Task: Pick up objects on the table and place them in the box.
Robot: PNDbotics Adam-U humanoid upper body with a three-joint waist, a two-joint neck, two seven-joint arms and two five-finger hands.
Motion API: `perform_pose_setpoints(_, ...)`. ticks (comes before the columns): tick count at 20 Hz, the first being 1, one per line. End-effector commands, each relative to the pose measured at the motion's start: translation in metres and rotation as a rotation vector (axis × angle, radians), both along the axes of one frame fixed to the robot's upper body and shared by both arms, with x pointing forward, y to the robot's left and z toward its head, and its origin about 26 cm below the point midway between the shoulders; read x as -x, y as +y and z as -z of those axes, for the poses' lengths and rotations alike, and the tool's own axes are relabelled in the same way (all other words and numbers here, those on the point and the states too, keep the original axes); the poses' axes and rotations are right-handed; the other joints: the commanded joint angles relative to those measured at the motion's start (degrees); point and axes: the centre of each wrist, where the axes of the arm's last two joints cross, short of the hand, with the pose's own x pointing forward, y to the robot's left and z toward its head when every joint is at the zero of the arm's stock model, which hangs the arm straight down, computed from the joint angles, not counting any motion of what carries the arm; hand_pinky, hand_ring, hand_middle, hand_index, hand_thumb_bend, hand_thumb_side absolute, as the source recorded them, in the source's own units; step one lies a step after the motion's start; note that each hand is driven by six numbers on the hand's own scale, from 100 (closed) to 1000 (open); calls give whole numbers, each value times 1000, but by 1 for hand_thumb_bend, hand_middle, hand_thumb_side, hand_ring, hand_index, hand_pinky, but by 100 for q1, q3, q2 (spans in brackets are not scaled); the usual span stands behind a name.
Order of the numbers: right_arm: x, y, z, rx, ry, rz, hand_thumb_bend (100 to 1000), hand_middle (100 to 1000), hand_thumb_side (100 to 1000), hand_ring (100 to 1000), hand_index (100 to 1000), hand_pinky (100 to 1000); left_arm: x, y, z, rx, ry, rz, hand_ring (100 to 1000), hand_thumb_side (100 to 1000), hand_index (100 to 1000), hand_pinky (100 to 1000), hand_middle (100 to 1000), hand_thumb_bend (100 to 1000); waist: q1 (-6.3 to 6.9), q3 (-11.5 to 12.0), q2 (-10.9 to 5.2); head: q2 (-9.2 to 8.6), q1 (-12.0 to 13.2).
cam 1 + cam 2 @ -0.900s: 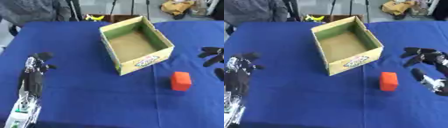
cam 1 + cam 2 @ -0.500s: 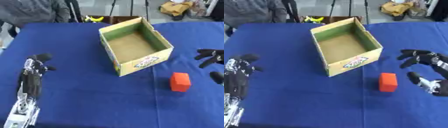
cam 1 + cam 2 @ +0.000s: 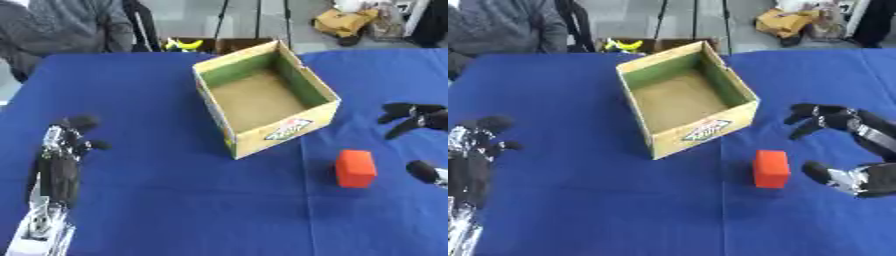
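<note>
Now the orange block [image 3: 771, 168] sits free on the blue table [image 3: 579, 200], toward the table's right side and nearer its front edge than the box [image 3: 686, 105], close to the box's front right corner but not touching it. Your right hand [image 3: 859, 150] stands just beside the block on the side toward the table's right edge, fingers spread above and thumb below, with nothing between them; it does not touch the block.

Risks, as judged from this layout: if you close from the side with the thumb arriving first, the block may be pushed toward the box wall or turned on the cloth instead of being caught, because it lies loose and is small against the hand. If you lift low, the block could strike the box's near rim, which stands well above the table, and the light cardboard box could shift or tip. A grip only on the block's corner may let it rotate and drop short of the opening.

The block is a plain, squarish orange solid, upright, with flat faces and no visible markings. The box is open-topped, green inside the walls, empty, with a printed label on its front face. Your left hand [image 3: 61, 165] hovers relaxed and open near the table's front left corner, holding nothing.
</note>
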Motion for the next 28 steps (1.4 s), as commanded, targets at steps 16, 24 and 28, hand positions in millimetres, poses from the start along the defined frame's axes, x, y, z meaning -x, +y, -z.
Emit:
perform_pose_setpoints(16, -39, -15, 9, 248, 6, -43, 495, 834, 846, 1000, 798, 788, 0, 1, -8, -31, -21, 34, 814, 1000, 702, 542, 645, 100, -5, 130, -142, -57, -275)
perform_pose_setpoints(24, -50, -27, 17, 290, -12, 21, 543, 841, 887, 1000, 819, 788, 0, 1, -8, -32, -20, 39, 814, 1000, 702, 542, 644, 100, -4, 169, -144, -24, -303)
perform_pose_setpoints(28, -53, -30, 27, 305, 0, 42, 552, 842, 904, 1000, 821, 789, -1, 0, -8, -31, -20, 42, 814, 1000, 702, 542, 644, 100, 1, 186, -141, -10, -320)
